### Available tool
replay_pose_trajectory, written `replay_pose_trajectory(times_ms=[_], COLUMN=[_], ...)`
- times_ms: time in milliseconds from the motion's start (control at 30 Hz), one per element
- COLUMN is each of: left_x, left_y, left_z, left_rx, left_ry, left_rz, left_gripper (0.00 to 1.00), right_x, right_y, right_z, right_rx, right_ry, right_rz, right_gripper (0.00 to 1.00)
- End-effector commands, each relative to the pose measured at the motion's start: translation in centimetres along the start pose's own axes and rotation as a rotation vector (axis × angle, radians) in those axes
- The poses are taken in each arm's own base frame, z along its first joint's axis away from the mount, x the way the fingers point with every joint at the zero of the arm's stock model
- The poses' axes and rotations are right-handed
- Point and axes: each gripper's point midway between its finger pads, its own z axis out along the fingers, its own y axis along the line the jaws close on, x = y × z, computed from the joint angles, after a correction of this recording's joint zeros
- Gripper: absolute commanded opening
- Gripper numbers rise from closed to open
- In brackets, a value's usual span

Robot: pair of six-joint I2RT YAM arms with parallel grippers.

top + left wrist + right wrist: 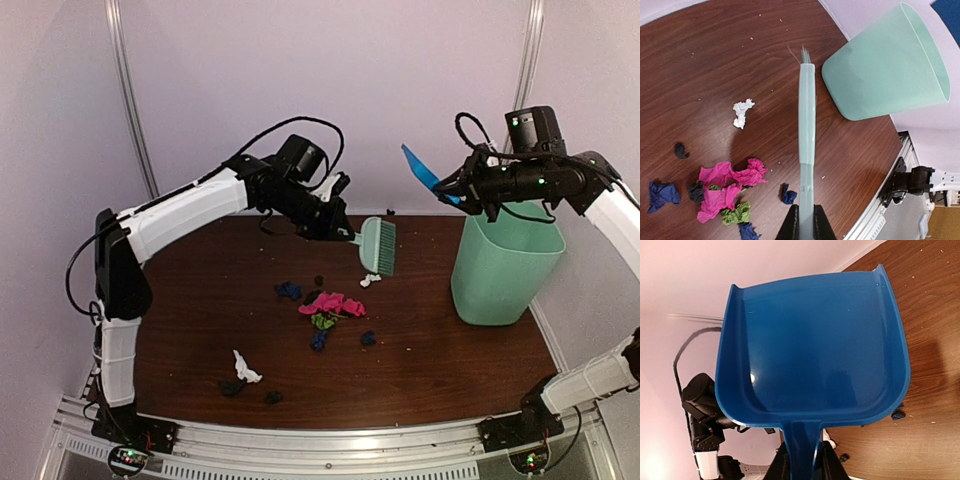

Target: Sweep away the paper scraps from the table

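Top cam: high, near edge, whole table (200, 320). Left wrist: close along brush (807, 125), shares bin (890, 65), scraps (725, 187). Right wrist: dustpan (815, 350) fills view.

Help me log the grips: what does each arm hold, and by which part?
The left jaws clamp the mint-green hand brush by its handle end; the right jaws clamp the blue dustpan by its handle.

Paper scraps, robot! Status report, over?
Left gripper shut on brush, over the table. Right gripper shut on empty dustpan, up beside bin. Paper scraps lie scattered mid-table. Nothing blocking them.
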Motion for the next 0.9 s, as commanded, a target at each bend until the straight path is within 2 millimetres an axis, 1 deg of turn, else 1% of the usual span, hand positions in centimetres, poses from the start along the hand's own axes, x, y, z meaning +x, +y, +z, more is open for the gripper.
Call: replay_pose_trajectory(times_ms=[0, 100, 233, 300, 400, 433, 533, 633, 733, 767, 867], left_x=[-2.0, -2.1, -2.4, -1.8, -0.2, 0.6, 3.2, 5.7, 7.6, 8.8, 10.6], left_y=[1.5, 3.3, 4.5, 5.2, 6.8, 7.4, 9.3, 10.4, 11.3, 11.9, 12.7], left_z=[3.7, 6.5, 9.5, 10.7, 11.3, 11.4, 11.2, 10.0, 8.0, 7.3, 5.1], left_rx=[0.117, 0.164, 0.224, 0.225, 0.181, 0.161, 0.108, 0.073, 0.025, 0.005, -0.041], left_ry=[-0.003, 0.017, 0.019, 0.037, 0.065, 0.075, 0.117, 0.145, 0.138, 0.149, 0.143], left_rz=[-0.193, -0.292, -0.376, -0.430, -0.501, -0.518, -0.567, -0.581, -0.573, -0.581, -0.578], left_gripper=[0.00, 0.00, 0.00, 0.00, 0.00, 0.00, 0.00, 0.00, 0.00, 0.00, 0.00], right_x=[0.6, 1.7, 3.2, 3.7, 4.0, 4.0, 4.5, 5.1, 5.6, 5.9, 6.8], right_y=[-1.9, -2.4, -3.0, -3.3, -4.1, -4.6, -6.5, -7.9, -8.9, -9.1, -9.7], right_z=[-0.1, 0.8, 1.8, 2.0, 2.2, 2.3, 2.5, 2.7, 2.8, 2.8, 3.0], right_rx=[0.136, 0.150, 0.169, 0.181, 0.215, 0.237, 0.315, 0.378, 0.414, 0.418, 0.425], right_ry=[-0.030, -0.009, 0.026, 0.037, 0.047, 0.049, 0.083, 0.124, 0.148, 0.157, 0.184], right_rz=[-0.096, -0.104, -0.108, -0.111, -0.129, -0.140, -0.193, -0.255, -0.296, -0.305, -0.315], right_gripper=[0.00, 0.00, 0.00, 0.00, 0.00, 0.00, 0.00, 0.00, 0.00, 0.00, 0.00])
